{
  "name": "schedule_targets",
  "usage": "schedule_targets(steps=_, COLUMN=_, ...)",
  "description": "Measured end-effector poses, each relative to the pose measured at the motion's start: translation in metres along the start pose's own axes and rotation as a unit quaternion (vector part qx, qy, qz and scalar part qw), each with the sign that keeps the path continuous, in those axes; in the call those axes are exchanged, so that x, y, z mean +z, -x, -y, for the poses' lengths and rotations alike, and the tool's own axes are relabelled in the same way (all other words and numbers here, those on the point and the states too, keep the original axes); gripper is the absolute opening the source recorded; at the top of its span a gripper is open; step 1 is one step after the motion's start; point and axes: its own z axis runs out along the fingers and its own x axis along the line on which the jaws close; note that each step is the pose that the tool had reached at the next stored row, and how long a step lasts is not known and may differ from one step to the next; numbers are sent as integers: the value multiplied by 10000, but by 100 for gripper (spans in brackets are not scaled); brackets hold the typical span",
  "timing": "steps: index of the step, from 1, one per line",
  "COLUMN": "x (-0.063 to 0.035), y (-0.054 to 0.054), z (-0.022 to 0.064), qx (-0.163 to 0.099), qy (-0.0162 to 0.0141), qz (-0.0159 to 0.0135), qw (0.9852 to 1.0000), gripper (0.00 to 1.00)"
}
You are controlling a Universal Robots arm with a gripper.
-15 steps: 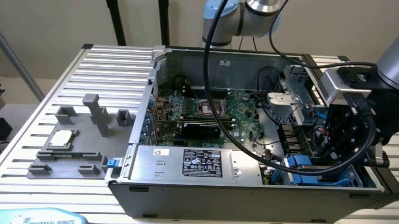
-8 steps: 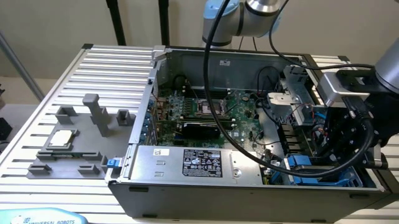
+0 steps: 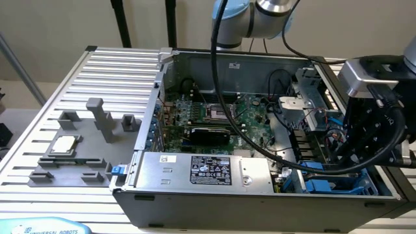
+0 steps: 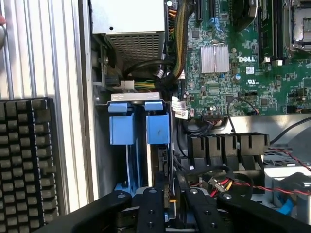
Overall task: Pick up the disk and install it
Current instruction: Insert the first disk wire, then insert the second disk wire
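Observation:
The disk (image 4: 159,155) stands edge-on in the blue drive cage (image 4: 121,128) at the corner of the open computer case (image 3: 260,204). Its blue carrier tab is level with a second blue tab beside it. My gripper (image 4: 172,196) hangs right over the disk's upper edge, one black finger (image 4: 149,208) on each side. The jaws are slightly apart, with a dark gap between the disk and one finger, so the gripper is open. In the exterior view the black wrist (image 3: 367,136) hangs over the same blue bay (image 3: 325,185) at the case's right end.
Inside the case lie the motherboard (image 3: 221,112), the silver power supply (image 3: 201,168) and black cables. Red wires (image 4: 233,184) run close beside the bay. A grey fixture plate with a small square chip (image 3: 63,145) sits on the ribbed table. A black keyboard (image 4: 26,160) lies outside the case wall.

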Motion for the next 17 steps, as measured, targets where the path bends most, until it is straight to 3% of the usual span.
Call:
schedule_targets(steps=7, x=-266, y=-2, z=-78, qx=0, qy=-8, qz=1, qw=10000, gripper=24)
schedule_targets(steps=10, x=-277, y=-6, z=-140, qx=-2, qy=-24, qz=3, qw=10000, gripper=24)
schedule_targets(steps=17, x=-278, y=-7, z=-148, qx=-4, qy=-25, qz=3, qw=10000, gripper=24)
